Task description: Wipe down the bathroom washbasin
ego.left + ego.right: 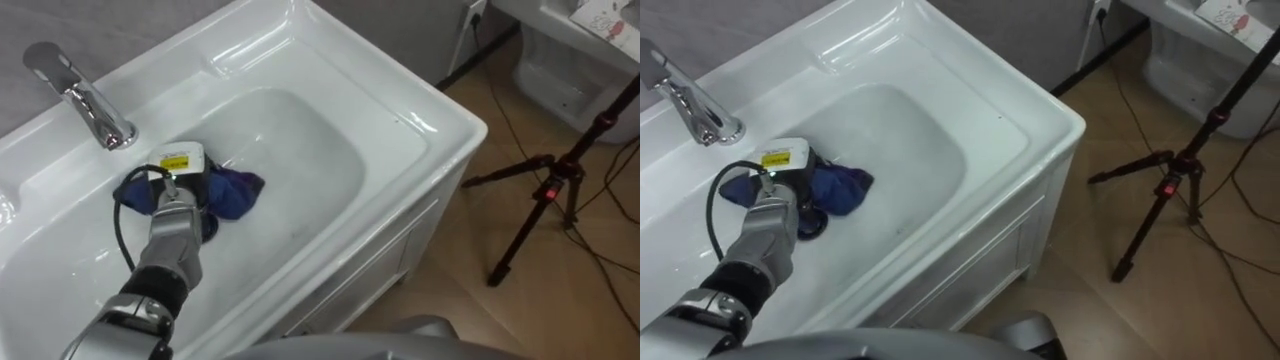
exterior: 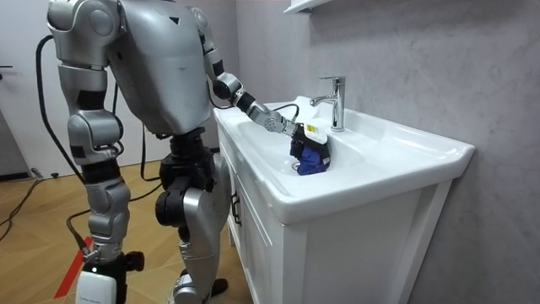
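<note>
While our left hand [image 1: 172, 192] sits on the blue cloth [image 1: 238, 192] low in the basin [image 1: 330, 150], by the tap [image 1: 85, 100] — fingers hidden, grip untellable — the bunched cloth could slip free mid-stroke, leaving patches unwiped.

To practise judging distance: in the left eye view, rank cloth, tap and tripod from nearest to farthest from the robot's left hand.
1. Cloth, at the left hand, in the basin.
2. Tap, on the rear ledge.
3. Tripod, on the floor, far right.
</note>
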You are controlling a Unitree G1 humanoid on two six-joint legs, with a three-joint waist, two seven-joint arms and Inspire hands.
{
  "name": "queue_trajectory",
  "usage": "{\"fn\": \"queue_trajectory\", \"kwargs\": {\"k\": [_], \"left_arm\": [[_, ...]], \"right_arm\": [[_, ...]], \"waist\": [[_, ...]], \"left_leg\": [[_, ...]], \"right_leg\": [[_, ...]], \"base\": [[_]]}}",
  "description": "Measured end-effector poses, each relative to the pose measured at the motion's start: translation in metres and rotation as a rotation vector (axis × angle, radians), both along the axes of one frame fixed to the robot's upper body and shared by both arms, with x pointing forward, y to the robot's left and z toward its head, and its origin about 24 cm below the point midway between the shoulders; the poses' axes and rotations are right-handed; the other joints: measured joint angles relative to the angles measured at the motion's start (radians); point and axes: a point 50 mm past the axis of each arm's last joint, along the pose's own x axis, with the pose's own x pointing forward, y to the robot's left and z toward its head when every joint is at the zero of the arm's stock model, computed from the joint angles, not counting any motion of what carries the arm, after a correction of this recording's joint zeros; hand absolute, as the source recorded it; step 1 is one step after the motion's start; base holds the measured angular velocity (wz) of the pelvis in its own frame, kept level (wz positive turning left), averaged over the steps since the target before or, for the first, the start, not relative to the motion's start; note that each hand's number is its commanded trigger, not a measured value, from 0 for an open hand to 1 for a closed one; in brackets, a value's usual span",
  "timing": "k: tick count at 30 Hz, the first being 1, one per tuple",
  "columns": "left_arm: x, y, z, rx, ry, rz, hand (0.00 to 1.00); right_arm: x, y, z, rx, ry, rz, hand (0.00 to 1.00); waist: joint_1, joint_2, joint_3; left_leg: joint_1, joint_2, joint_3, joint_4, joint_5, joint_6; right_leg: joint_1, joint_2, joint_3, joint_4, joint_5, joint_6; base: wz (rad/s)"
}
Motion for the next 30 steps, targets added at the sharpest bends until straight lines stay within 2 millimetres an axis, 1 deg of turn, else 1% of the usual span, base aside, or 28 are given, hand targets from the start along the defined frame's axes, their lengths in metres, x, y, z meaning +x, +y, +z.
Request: {"fn": "queue_trajectory", "kwargs": {"k": [1, 3, 5, 8, 13, 15, 17, 20, 23, 25, 27, 29, 30], "left_arm": [[-0.001, 0.001, 0.0, 0.001, 0.0, 0.006, 1.0], [-0.004, 0.005, -0.001, 0.006, -0.005, 0.025, 1.0], [-0.009, 0.007, -0.003, 0.02, -0.008, 0.032, 1.0], [-0.011, 0.009, -0.005, 0.026, -0.006, 0.039, 1.0], [-0.015, 0.011, -0.007, 0.019, 0.001, 0.066, 1.0], [-0.017, 0.013, -0.007, 0.017, 0.002, 0.075, 1.0], [-0.018, 0.015, -0.007, 0.018, 0.003, 0.088, 1.0], [-0.025, 0.019, -0.01, 0.025, 0.0, 0.106, 1.0], [-0.034, 0.024, -0.013, 0.035, -0.015, 0.128, 1.0], [-0.041, 0.029, -0.014, 0.042, -0.026, 0.146, 1.0], [-0.044, 0.031, -0.015, 0.056, -0.037, 0.151, 1.0], [-0.048, 0.033, -0.015, 0.07, -0.058, 0.152, 1.0], [-0.049, 0.034, -0.015, 0.074, -0.064, 0.15, 1.0]], "right_arm": [[0.0, 0.0, 0.0, -0.002, 0.004, 0.005, 0.0], [0.0, -0.001, 0.0, -0.006, 0.009, 0.007, 0.0], [0.0, -0.001, 0.0, -0.01, 0.01, 0.009, 0.0], [0.002, -0.002, 0.001, -0.019, 0.011, 0.034, 0.0], [0.005, -0.001, 0.0, -0.027, 0.017, 0.04, 0.0], [0.005, -0.001, 0.001, -0.036, 0.019, 0.041, 0.0], [0.005, -0.001, 0.001, -0.046, 0.018, 0.044, 0.0], [0.01, -0.002, 0.001, -0.056, 0.004, 0.049, 0.0], [0.02, 0.0, 0.0, -0.051, -0.026, 0.044, 0.0], [0.024, 0.0, 0.0, -0.051, -0.045, 0.035, 0.0], [0.027, -0.001, 0.0, -0.052, -0.065, 0.033, 0.0], [0.028, -0.001, 0.0, -0.053, -0.07, 0.028, 0.0], [0.028, -0.001, 0.0, -0.053, -0.071, 0.028, 0.0]], "waist": [[0.001, -0.002, -0.0011], [0.007, -0.009, -0.0057], [0.012, -0.02, -0.0138], [0.012, -0.025, -0.0174], [0.015, -0.02, -0.0183], [0.02, -0.018, -0.0189], [0.042, -0.018, -0.0186], [0.061, -0.019, -0.0182], [0.065, -0.023, -0.0167], [0.068, -0.024, -0.0164], [0.079, -0.024, -0.0162], [0.098, -0.025, -0.0162], [0.1, -0.025, -0.0163]], "left_leg": [[0.0, 0.0, 0.0, 0.0, 0.0, 0.0], [-0.001, 0.0, 0.0, 0.0, 0.0, 0.0], [-0.001, 0.0, -0.001, 0.001, 0.0, -0.001], [0.001, -0.001, -0.003, 0.001, 0.0, -0.001], [0.002, 0.0, -0.009, 0.001, 0.0, -0.001], [0.002, 0.0, -0.021, 0.001, 0.0, -0.001], [0.003, 0.0, -0.027, 0.002, 0.001, -0.001], [0.009, -0.001, -0.039, 0.002, 0.001, -0.001], [0.013, -0.001, -0.058, 0.002, 0.002, -0.003], [0.016, -0.001, -0.062, 0.001, 0.003, -0.006], [0.017, 0.0, -0.064, 0.001, 0.005, -0.008], [0.013, 0.002, -0.071, 0.0, 0.006, -0.01], [0.012, 0.002, -0.075, 0.0, 0.006, -0.01]], "right_leg": [[0.0, 0.0, 0.0, 0.0, 0.0, 0.0], [-0.002, 0.0, -0.001, 0.0, 0.0, 0.0], [0.0, -0.001, -0.004, -0.001, 0.0, 0.0], [0.004, -0.003, -0.011, -0.002, 0.001, 0.0], [0.008, -0.003, -0.019, -0.002, 0.001, 0.0], [0.01, -0.004, -0.025, -0.002, 0.001, -0.001], [0.014, -0.004, -0.03, -0.003, 0.0, -0.002], [0.027, -0.006, -0.04, -0.016, 0.0, -0.003], [0.039, -0.007, -0.057, -0.017, -0.004, -0.005], [0.042, -0.008, -0.063, -0.016, -0.01, -0.008], [0.041, -0.006, -0.065, -0.016, -0.013, -0.011], [0.039, -0.006, -0.078, -0.016, -0.015, -0.014], [0.039, -0.006, -0.08, -0.016, -0.015, -0.015]], "base": [[0.0], [0.0], [0.03], [0.0], [0.02], [0.06], [0.07], [0.12], [0.18], [0.11], [0.02], [0.06], [0.15]]}}
